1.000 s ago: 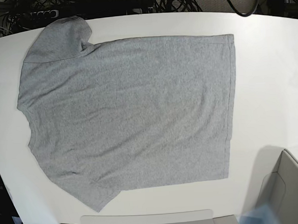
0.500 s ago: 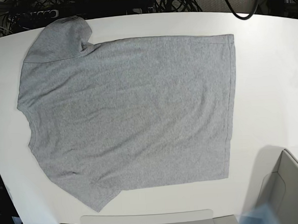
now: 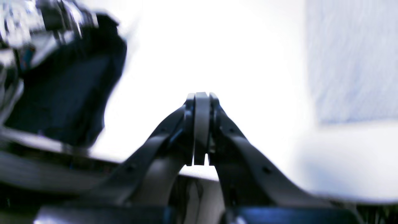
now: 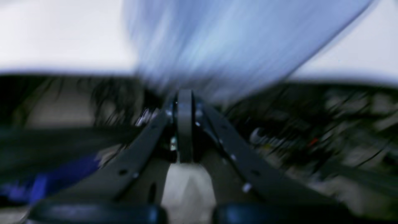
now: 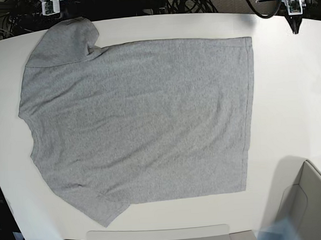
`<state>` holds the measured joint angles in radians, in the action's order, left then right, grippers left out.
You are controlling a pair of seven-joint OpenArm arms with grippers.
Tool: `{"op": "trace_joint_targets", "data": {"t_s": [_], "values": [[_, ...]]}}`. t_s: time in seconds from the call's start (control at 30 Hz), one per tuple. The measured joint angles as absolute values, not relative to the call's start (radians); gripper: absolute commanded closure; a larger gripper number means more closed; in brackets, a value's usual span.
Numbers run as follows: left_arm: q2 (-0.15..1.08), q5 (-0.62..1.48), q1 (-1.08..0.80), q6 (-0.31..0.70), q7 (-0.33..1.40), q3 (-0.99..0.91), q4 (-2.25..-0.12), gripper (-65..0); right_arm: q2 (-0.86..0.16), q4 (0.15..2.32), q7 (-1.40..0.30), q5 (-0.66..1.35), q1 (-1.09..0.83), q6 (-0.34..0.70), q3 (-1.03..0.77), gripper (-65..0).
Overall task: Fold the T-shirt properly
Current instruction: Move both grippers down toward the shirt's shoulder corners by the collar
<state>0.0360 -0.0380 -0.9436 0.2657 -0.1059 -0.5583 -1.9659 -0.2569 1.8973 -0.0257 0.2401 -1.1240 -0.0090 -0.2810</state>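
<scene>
The heather-grey T-shirt (image 5: 139,116) lies flat and spread out on the white table (image 5: 288,92), plain side up, collar to the left and hem to the right. My left gripper (image 5: 296,30) hangs over the table's far right edge, beyond the shirt's hem corner; its jaws are shut and empty (image 3: 201,95), with the T-shirt (image 3: 351,62) off to the left of them. My right gripper (image 5: 49,6) shows only partly at the far left, just behind the upper sleeve. It is shut and empty (image 4: 185,93), with the blurred T-shirt (image 4: 233,40) ahead of it.
A grey open box (image 5: 310,203) stands at the front right corner. A flat grey piece (image 5: 156,238) lies along the front edge. Black cables (image 5: 186,0) are piled behind the table's far edge.
Both arms have come into the base view at the far edge, one at each top corner. The T-shirt has not moved.
</scene>
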Motion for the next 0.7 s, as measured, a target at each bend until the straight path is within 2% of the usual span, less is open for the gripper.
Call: {"op": "trace_joint_targets", "data": {"t_s": [0.2, 0.27, 0.33, 0.47, 0.63, 0.67, 0.7], "values": [[0.046, -0.052, -0.837, 0.27, -0.224, -0.556, -2.038, -0.4, -0.26, 2.053, -0.02, 0.241, -1.11, 0.001, -0.346, -0.8], [0.046, -0.052, -0.832, 0.265, -0.3, -0.556, -2.037, -1.9, -0.291, 2.055, -0.025, 0.241, -1.098, 0.0, -0.343, -4.8], [0.053, -0.052, -0.834, 0.259, -0.348, -0.542, -2.035, -7.0, -0.346, 2.052, -0.09, 0.252, -1.097, -0.005, -0.347, -9.2], [0.049, -0.053, -0.864, 0.27, -0.391, -0.525, -2.037, -16.6, -0.345, 2.047, -0.18, 0.435, -1.041, 0.003, -0.41, -10.5], [0.076, -0.051, -0.892, 0.255, -0.344, -0.452, -2.035, -20.1, -0.429, 2.049, -0.305, 0.69, -1.002, 0.0, -0.534, -10.8], [0.086, -0.055, -0.892, 0.277, -0.329, -0.429, -2.034, -20.4, -0.439, 2.048, -0.317, 0.718, -0.998, 0.013, -0.563, -10.8], [0.099, -0.055, -0.892, 0.277, -0.31, -0.404, -2.035, -20.7, -0.44, 2.046, -0.363, 0.783, -0.987, 0.068, -0.602, -10.8]]}}
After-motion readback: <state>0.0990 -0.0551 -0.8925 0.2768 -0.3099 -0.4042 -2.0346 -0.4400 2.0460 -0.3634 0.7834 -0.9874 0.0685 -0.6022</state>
